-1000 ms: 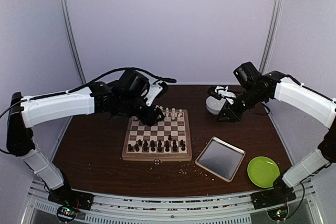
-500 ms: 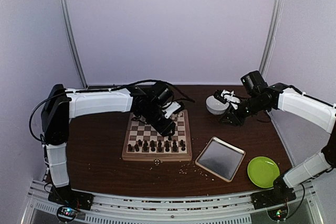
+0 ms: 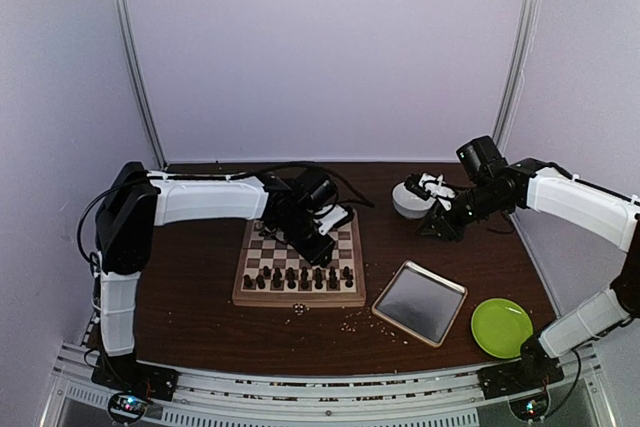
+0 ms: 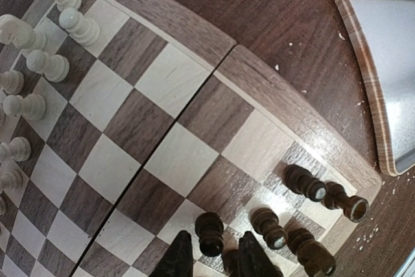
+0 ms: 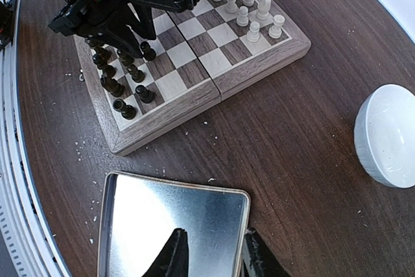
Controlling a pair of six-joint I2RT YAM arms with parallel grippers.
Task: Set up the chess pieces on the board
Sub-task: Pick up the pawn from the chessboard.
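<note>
The board (image 3: 262, 237) lies at mid-table. Dark chess pieces (image 3: 300, 277) fill its near rows and cream pieces (image 3: 345, 217) its far edge. My left gripper (image 3: 322, 244) hangs low over the board. In the left wrist view it (image 4: 216, 238) is open, its fingers (image 4: 178, 257) either side of a standing dark piece (image 4: 209, 228) with gaps showing. More dark pieces (image 4: 305, 186) stand to the right and cream pieces (image 4: 45, 63) at upper left. My right gripper (image 3: 435, 227) is open and empty; in its own view it (image 5: 214, 244) is above the tray's edge.
A shiny metal tray (image 3: 420, 302) lies right of the board, and a green plate (image 3: 500, 327) sits at the near right. A white bowl (image 3: 408, 199) stands at the back beside my right gripper. Pale crumbs (image 3: 350, 322) are scattered in front of the board.
My left arm has swung right from the board's back left corner and come down over its middle, next to the dark pieces. My right gripper has shifted slightly and stays by the bowl.
</note>
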